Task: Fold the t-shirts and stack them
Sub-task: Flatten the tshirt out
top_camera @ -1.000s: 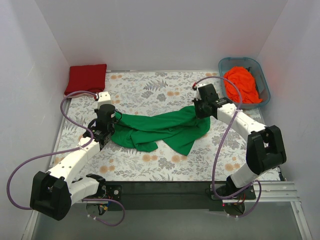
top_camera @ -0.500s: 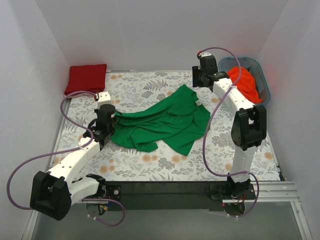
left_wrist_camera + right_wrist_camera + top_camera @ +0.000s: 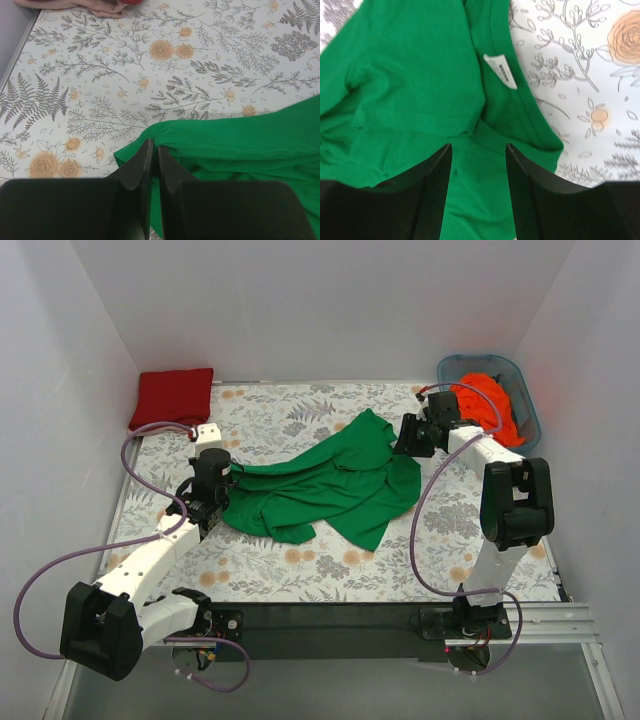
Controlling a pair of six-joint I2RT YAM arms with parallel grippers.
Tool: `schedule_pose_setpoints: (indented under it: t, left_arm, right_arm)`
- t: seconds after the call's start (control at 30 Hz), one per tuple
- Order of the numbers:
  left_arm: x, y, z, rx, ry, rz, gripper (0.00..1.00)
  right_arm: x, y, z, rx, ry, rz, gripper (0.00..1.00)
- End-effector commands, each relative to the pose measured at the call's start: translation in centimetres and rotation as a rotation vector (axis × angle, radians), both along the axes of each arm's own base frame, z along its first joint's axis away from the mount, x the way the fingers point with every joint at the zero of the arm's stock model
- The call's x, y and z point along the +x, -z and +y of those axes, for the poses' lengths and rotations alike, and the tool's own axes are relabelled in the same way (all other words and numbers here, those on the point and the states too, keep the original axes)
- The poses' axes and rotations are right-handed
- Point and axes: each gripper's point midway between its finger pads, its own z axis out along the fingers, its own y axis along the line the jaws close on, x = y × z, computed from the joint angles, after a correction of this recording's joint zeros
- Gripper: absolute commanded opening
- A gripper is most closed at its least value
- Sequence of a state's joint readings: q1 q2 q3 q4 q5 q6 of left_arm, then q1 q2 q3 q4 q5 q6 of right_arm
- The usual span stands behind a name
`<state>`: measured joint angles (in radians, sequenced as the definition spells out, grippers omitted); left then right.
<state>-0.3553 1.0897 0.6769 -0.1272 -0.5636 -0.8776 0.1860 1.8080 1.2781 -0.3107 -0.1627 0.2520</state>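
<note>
Green cotton, bright and rumpled: the short-sleeved green t-shirt lies spread out but unfolded across the middle of the floral-patterned table cover. My left gripper is pinched tight on the shirt's left edge. Its two black fingers nearly touch, with the hem caught at their tips. My right gripper hangs over the shirt's far right side, fingers set wide and nothing between them. Beneath it I see the collar and a small white neck label. The folded dark red t-shirt sits at the far left corner of the table, well apart from the green one. The crumpled bright orange t-shirt lies inside the blue-grey plastic tub at the far right corner, near my right wrist.
</note>
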Motion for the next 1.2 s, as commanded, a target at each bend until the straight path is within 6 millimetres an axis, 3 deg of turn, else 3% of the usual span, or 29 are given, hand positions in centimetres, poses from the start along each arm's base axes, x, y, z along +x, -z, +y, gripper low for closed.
schedule_pose_setpoints:
  t: [0.0,0.27,0.6,1.17]
  left_arm:
    - [0.0,-0.1,0.3,0.002,-0.012,-0.012,0.0]
    - [0.0,-0.1,0.4,0.006,-0.011,-0.01,0.0]
    - [0.0,-0.1,0.3,0.007,-0.007,-0.008,0.0]
    - [-0.1,-0.1,0.3,0.01,-0.007,-0.007,0.0]
  right_arm:
    - [1.7,-0.9,2.2,0.166,-0.029,-0.034,0.53]
    - [2.8,1.4,2.9,0.252,-0.015,0.027,0.52]
    - [2.8,2.6,3.8,0.305,-0.018,0.067,0.5]
    - [4.1,1.5,3.5,0.305,0.031,0.04,0.49]
